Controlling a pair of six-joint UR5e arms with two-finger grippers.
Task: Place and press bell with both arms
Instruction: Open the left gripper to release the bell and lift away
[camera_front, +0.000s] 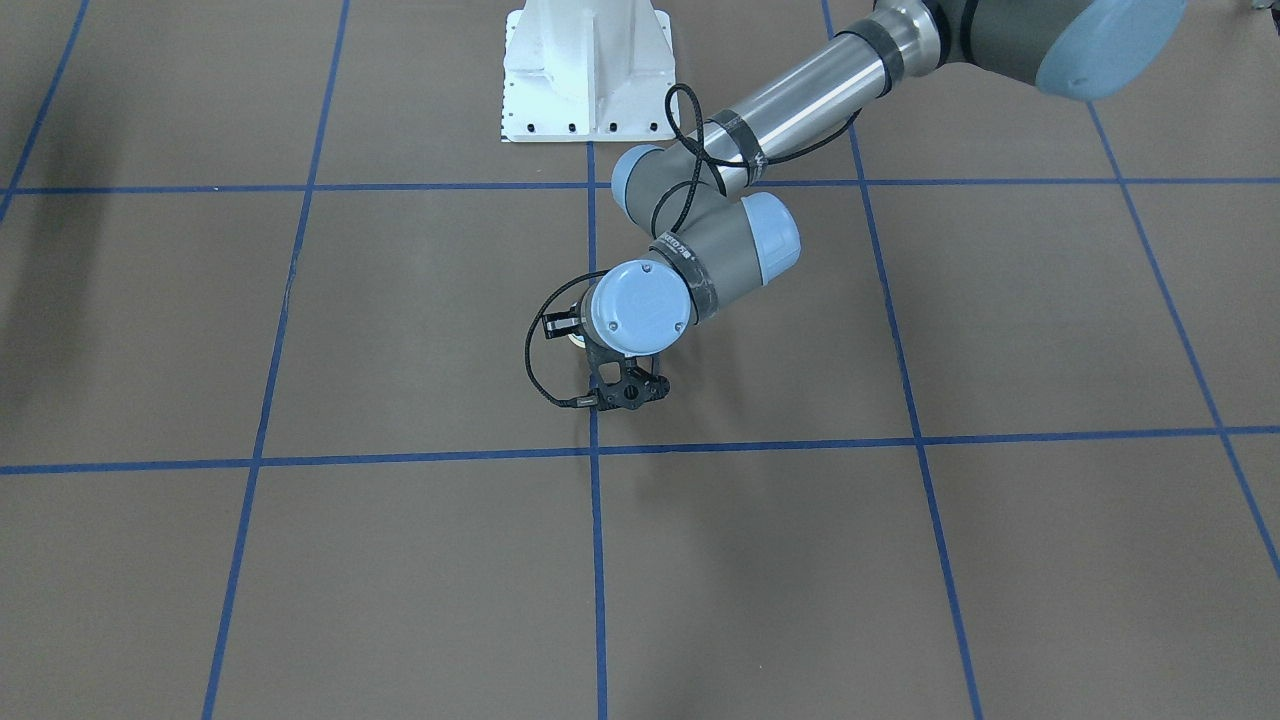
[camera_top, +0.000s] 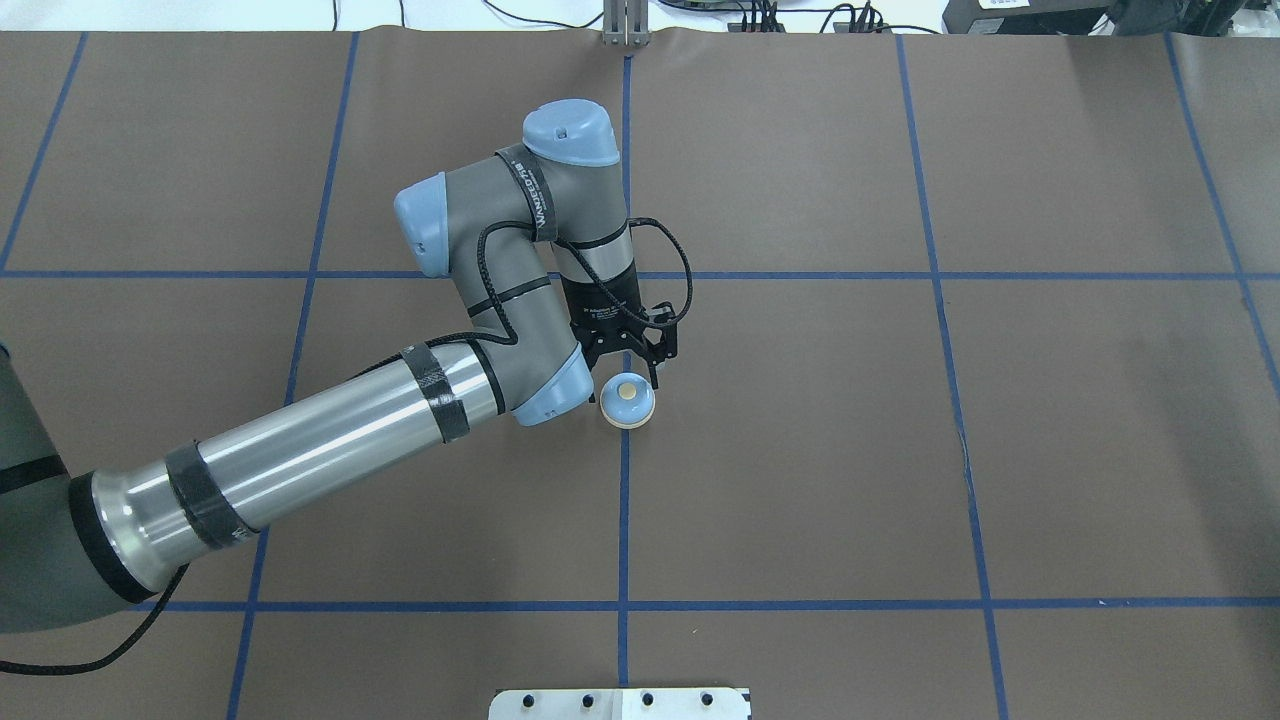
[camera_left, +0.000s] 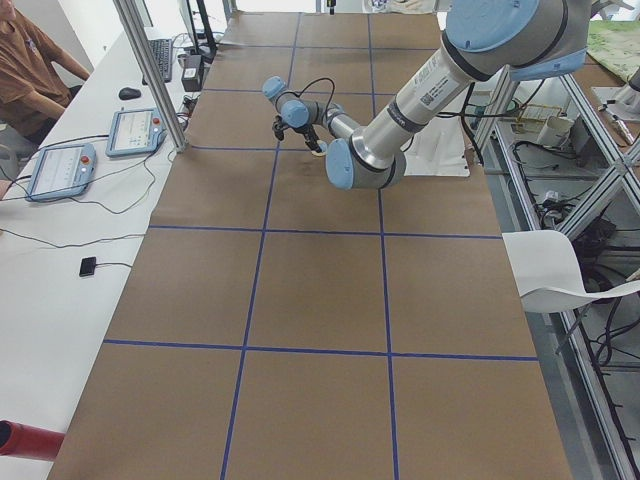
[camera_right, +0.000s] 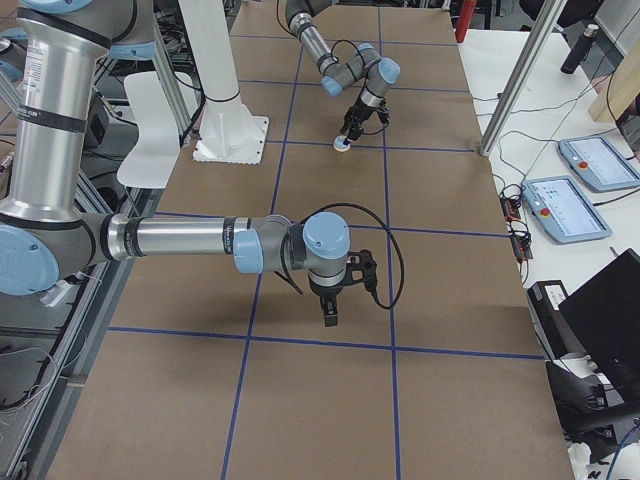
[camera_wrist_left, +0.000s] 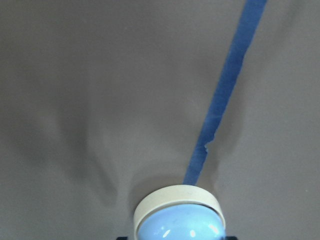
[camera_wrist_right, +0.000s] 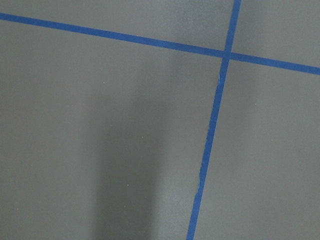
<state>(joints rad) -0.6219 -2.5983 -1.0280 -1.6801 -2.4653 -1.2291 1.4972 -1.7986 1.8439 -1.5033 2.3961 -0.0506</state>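
The bell (camera_top: 627, 402) sits framed by the left gripper (camera_top: 626, 382) — freed, not pinched — a finger snagging on retreat could topple it

One bell (camera_top: 627, 402); two arms: left arm (camera_top: 330, 450), right arm (camera_right: 180, 240); one pedestal (camera_front: 588, 70).

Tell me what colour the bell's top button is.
Cream, atop the light-blue bell; clearest in the overhead exterior view.

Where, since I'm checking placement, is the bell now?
Overhead view: the bell sits on the middle blue tape line, at the tips of the left pincer, beside that arm's blue wrist cap.
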